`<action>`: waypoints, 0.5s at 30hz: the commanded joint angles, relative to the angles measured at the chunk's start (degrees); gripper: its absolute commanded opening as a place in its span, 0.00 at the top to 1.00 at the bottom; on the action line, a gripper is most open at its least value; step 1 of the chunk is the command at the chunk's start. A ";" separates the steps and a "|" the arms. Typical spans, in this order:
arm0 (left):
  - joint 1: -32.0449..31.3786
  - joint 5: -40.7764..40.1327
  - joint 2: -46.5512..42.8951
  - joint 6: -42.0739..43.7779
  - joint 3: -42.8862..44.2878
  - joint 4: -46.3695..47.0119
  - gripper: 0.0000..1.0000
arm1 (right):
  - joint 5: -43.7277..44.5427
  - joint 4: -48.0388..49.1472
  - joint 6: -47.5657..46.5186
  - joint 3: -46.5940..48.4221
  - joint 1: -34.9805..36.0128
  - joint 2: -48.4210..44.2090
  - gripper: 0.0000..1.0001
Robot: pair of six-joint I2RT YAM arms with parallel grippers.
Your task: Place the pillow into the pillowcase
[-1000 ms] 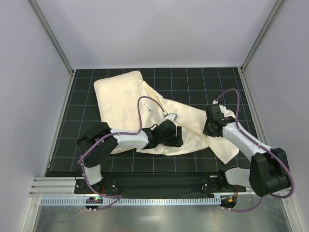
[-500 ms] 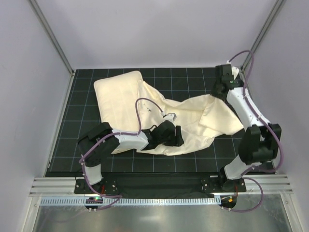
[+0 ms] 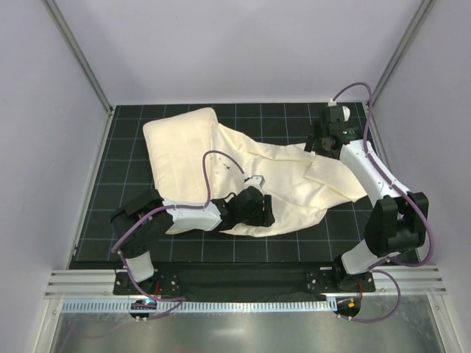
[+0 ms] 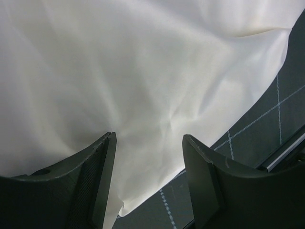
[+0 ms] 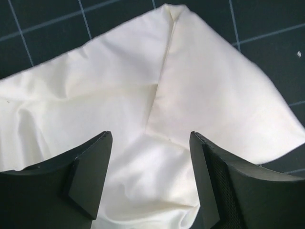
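Partly obscured: right edge of plump, smooth cream pillow [image 3: 180, 147], at far left of black gridded table [image 3: 125, 169], overlapped by limp, wrinkled pillowcase [image 3: 302, 180] draping rightward; cannot tell whether inside. Left end effector [image 4: 150, 143] low over near hem, jaws apart, nothing clamped. Right end effector [image 5: 150, 138] above folded far-right corner, jaws apart. Corner seam and fold clearest from right wrist.

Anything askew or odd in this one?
The pillowcase lies rumpled and skewed across the mat, and its right corner is folded back over itself, just under the open right gripper. Nothing looks torn or spilled.
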 commanded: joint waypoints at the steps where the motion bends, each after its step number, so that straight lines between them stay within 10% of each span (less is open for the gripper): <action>1: 0.74 0.19 -2.53 1.57 0.88 -4.46 0.38 | 1.67 4.88 -1.15 -7.75 0.32 -1.80 0.29; 15: 2.15 1.69 -5.95 1.13 -2.72 -3.32 0.38 | 4.64 7.98 0.60 -11.21 4.19 9.97 0.12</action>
